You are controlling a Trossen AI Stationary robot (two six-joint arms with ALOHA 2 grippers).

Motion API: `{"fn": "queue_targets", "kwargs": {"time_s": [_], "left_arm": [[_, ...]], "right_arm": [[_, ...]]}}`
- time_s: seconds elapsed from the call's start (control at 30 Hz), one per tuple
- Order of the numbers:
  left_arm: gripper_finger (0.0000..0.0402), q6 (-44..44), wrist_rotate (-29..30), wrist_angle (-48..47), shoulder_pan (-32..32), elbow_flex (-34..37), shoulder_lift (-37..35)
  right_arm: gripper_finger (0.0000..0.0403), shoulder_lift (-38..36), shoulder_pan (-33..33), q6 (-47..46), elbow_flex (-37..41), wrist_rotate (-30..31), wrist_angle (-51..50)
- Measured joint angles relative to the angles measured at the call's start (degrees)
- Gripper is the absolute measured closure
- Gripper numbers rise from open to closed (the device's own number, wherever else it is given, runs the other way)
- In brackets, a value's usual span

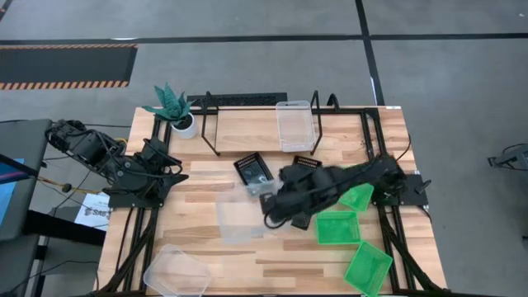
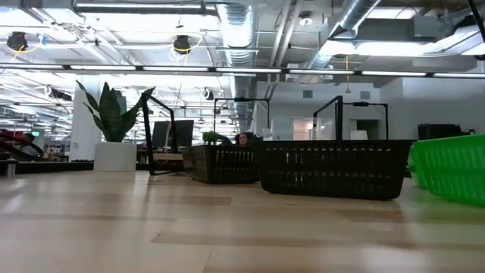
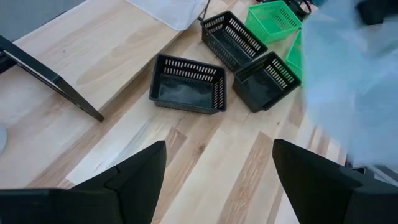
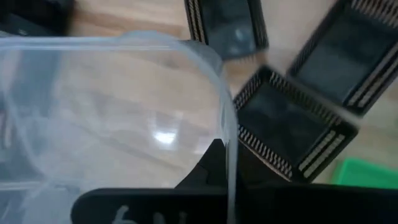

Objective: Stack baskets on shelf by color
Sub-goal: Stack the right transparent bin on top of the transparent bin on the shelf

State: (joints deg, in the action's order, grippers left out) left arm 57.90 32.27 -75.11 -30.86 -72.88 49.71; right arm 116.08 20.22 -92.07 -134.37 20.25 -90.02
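Note:
My right gripper (image 1: 271, 216) reaches to the table's middle and is shut on a clear basket (image 1: 239, 219), which shows as a pale blur (image 3: 354, 81) in the left wrist view. One clear basket (image 1: 294, 124) rests on the shelf (image 1: 247, 124); another (image 1: 176, 271) lies at the near left corner. Three black baskets (image 1: 253, 171) (image 1: 307, 164) (image 3: 267, 79) stand mid-table. Three green baskets (image 1: 356, 196) (image 1: 337, 227) (image 1: 368, 268) lie near right. My left gripper (image 3: 217, 186) hangs open over the left edge. My right gripper pinches the clear basket's side wall at the rim (image 4: 227, 146), close to a rounded corner; one dark finger (image 4: 208, 167) shows through the clear plastic. The fingers slant down from the table's right. The basket is held out to the gripper's left, above the boards.
A white pot with a green plant (image 1: 177, 111) stands at the shelf's far left end. The shelf's black hoop frames (image 1: 210, 132) stick up at the back. Bare boards lie between my left gripper and the black baskets (image 1: 198, 190).

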Motion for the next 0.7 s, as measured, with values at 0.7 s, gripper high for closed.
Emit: {"fn": "queue_targets", "kwargs": {"time_s": [0.7], "left_arm": [[0.0118, 3.0, 5.0, 0.0, 0.0, 0.0, 0.0]], "right_arm": [[0.0398, -17.5, -20.4, 47.2, 0.0, 5.5, 0.1]]}}
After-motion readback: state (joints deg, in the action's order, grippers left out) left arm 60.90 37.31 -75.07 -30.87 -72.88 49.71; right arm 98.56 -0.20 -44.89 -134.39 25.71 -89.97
